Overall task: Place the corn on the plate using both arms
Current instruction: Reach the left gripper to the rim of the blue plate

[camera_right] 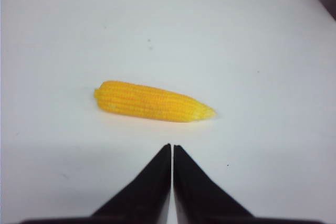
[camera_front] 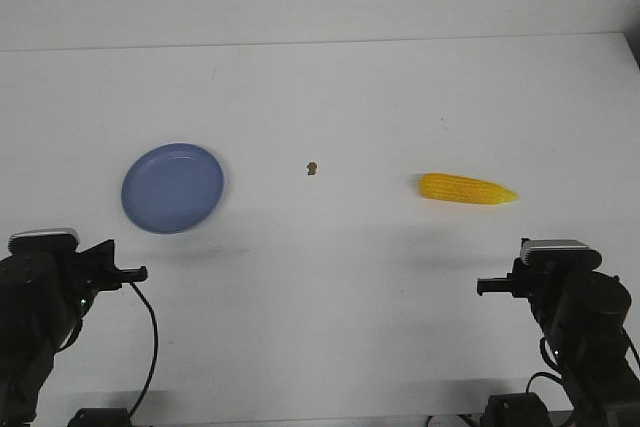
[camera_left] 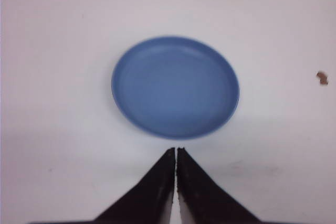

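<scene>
The corn (camera_front: 467, 189) lies flat on the white desk (camera_front: 330, 297), on the right side of the front view, with its blunt end toward the centre of the desk and its pointed tip toward the right edge. The plate (camera_front: 172, 188) sits on the left side of the desk, well apart from the corn, and holds nothing. Between the two, nearer the plate, a small brown speck (camera_front: 312, 168) rests on the desk surface. The left tool (camera_left: 175, 153) is at the near left corner, with its jaws together and only a hairline gap between the tips; it points at the plate and is held high above the desk, well away from the plate rim. The right tool (camera_right: 171, 148) is at the near right corner, jaws likewise together, pointing at the middle of the corn and clear of it. Neither tool grips anything.
</scene>
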`<state>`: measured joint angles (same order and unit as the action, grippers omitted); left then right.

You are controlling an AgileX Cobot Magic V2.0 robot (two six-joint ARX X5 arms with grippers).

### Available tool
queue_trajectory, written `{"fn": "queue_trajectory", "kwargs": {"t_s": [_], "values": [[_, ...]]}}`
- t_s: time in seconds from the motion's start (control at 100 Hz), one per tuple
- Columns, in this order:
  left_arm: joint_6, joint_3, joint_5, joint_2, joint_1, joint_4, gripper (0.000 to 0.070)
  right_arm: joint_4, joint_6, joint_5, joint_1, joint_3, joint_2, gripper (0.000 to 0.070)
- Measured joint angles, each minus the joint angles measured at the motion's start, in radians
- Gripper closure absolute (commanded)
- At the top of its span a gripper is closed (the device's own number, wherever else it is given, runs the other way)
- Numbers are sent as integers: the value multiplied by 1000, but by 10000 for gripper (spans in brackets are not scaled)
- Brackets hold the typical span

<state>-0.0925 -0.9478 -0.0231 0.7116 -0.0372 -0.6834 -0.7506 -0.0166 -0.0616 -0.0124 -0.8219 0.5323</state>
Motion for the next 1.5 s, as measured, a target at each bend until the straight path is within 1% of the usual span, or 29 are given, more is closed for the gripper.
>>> {"fn": "queue_trajectory", "kwargs": {"t_s": [0.15, 0.24, 0.31, 0.35, 0.37, 0.38, 0.44, 0.45, 0.46, 0.49, 0.53, 0.55, 0.81, 0.97, 1.17, 1.36, 1.5], "values": [[0, 0, 0, -6, 0, 16, 688, 0, 0, 32, 0, 0, 0, 686], [0, 0, 0, -16, 0, 26, 685, 0, 0, 34, 0, 0, 0, 684], [0, 0, 0, -26, 0, 26, 669, 0, 0, 34, 0, 0, 0, 661], [-2, 0, 0, -29, 0, 25, 619, 0, 0, 34, 0, 0, 0, 606], [-4, 0, 0, -32, 0, 24, 558, 0, 0, 34, 0, 0, 0, 564], [-4, 0, 0, -33, 0, 24, 545, 0, 0, 34, 0, 0, 0, 542], [-14, 0, 0, -37, 0, 24, 347, 0, 0, 34, 0, 0, 0, 385], [-15, 0, 0, -38, 0, 24, 293, 0, 0, 34, 0, 0, 0, 358], [-17, 0, 0, -38, 0, 24, 275, 0, 0, 34, 0, 0, 0, 331], [-24, 0, 0, -38, 0, 23, 186, 0, 0, 34, 0, 0, 0, 262], [-30, 0, 0, -39, 0, 22, 107, 0, -1, 34, 0, 0, 0, 207], [-31, 0, 0, -39, 0, 22, 98, 0, -2, 34, 0, 0, 0, 197], [-48, 0, 0, -31, 0, 24, 98, 0, -8, 34, 0, 0, 0, 198], [-70, 0, 0, 31, 2, 64, 98, 10, -8, 34, 0, 0, 0, 197], [-119, 0, 0, 237, 69, 166, 98, 11, -8, 34, 0, 0, 0, 198], [-143, -37, -3, 449, 153, 208, 98, 11, -8, 34, 0, 0, 0, 198], [-146, -104, -11, 602, 183, 222, 98, 11, -8, 34, 0, 0, 0, 198]]}}
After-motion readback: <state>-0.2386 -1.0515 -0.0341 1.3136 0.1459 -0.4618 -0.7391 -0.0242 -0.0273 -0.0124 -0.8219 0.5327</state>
